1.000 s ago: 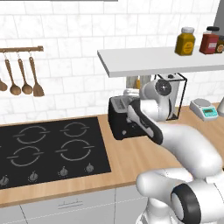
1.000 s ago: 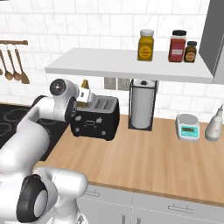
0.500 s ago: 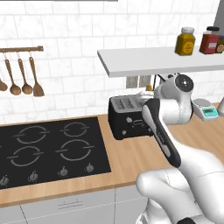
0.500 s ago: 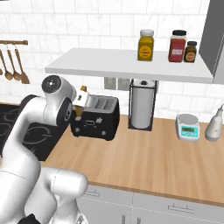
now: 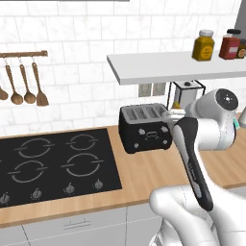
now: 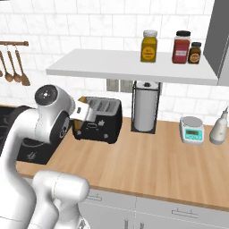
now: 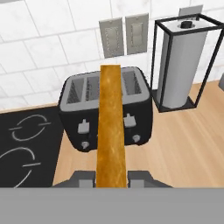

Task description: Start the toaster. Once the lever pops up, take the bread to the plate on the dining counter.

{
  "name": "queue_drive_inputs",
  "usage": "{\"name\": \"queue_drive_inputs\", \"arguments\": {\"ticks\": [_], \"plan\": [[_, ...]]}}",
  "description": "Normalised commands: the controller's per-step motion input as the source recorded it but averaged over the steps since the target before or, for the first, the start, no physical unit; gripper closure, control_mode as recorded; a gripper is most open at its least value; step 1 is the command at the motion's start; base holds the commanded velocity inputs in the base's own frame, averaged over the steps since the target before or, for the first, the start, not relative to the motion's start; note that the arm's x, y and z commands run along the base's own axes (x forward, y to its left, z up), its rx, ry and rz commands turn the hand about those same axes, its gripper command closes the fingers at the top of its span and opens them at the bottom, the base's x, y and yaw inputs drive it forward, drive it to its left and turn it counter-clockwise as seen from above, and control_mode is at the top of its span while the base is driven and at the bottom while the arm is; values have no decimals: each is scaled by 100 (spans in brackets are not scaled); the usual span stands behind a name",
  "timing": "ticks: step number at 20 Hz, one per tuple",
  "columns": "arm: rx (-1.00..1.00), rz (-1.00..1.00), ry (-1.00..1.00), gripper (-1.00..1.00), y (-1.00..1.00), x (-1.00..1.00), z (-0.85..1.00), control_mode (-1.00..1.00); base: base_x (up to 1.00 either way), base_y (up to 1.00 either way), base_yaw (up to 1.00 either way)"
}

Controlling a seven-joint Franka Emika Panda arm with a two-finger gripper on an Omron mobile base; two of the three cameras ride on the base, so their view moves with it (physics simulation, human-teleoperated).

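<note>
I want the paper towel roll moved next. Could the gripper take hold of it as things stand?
Probably not yet. The gripper is shut on the bread, so its jaws are occupied. The paper towel roll also stands inside a black wire frame, right of the toaster.

I'm working in a rendered home kitchen: white tiled walls, a wood tabletop [image 6: 147,156] over grey drawers, and a black hob [image 5: 53,166] set into it at the left. Wooden spoons [image 5: 24,86] hang from a rail, and a black toaster [image 5: 144,127] stands by a paper-towel holder [image 6: 146,107]. A white shelf [image 6: 129,67] carries jars [image 6: 150,45], with a small scale [image 6: 192,129] at far right.
</note>
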Motion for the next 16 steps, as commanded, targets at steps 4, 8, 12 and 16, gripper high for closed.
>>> {"name": "queue_drive_inputs", "arguments": {"ticks": [4,8,12,16], "plan": [[0,0,2,100,0,-26,0,-100,0,0,0],[0,0,0,100,0,-3,0,-100,0,0,0],[0,0,0,100,0,0,0,-100,0,0,0],[0,0,0,100,0,0,0,-100,0,0,0]]}}
